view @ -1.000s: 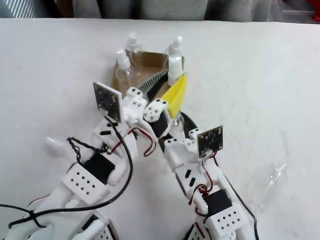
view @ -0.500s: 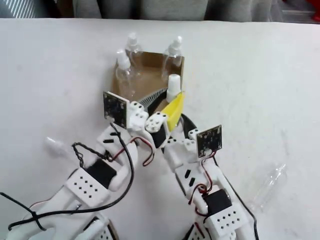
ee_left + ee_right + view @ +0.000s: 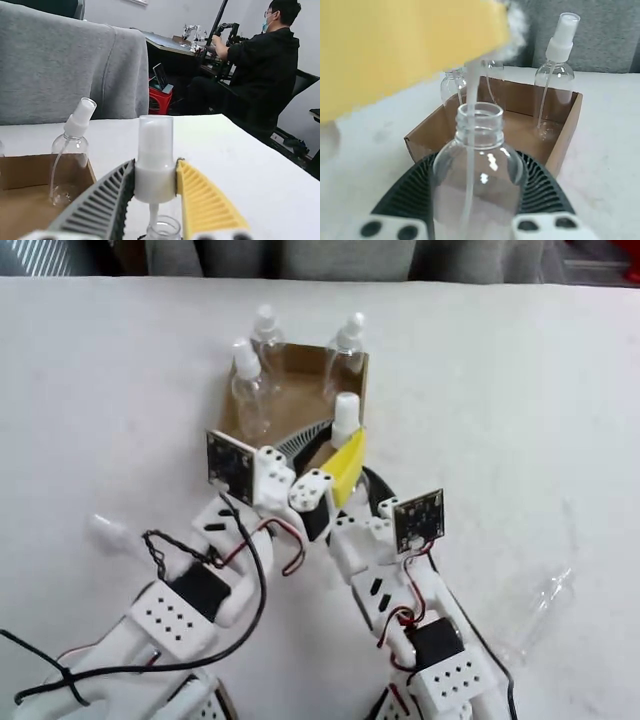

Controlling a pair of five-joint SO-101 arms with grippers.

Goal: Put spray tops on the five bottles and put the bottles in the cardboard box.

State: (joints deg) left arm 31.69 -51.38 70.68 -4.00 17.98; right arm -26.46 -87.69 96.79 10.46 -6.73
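White plastic marks the part in play: a spray top (image 3: 155, 145) is clamped by its collar between the grey and yellow fingers of the left gripper (image 3: 155, 172). Directly beneath it, an open clear bottle (image 3: 479, 125) is held upright, its body clasped on both sides by the black fingers of the right gripper (image 3: 477, 167), just outside the near edge of the cardboard box (image 3: 295, 365).

Over the last second the spray top has been drawn back from above the box and lowered, most of that travel falling in the first half second. The dip tube (image 3: 469, 150) is now threaded down through the bottle's mouth. In the left wrist view a short stretch of tube is seen between collar and neck rim, so the top is judged not yet seated; a further push down is probably needed before this bottle can be boxed.

Three capped bottles (image 3: 264, 335) are standing inside the box. A further bare bottle (image 3: 535, 605) is lying on the table (image 3: 500, 390) well to the right, and a small pale object (image 3: 110, 530) near the left arm is taken to be the last spray top, though its shape is hard to make out.

From above, the held bottle is almost wholly covered by the two wrists. Its base is cut off in the right wrist view.
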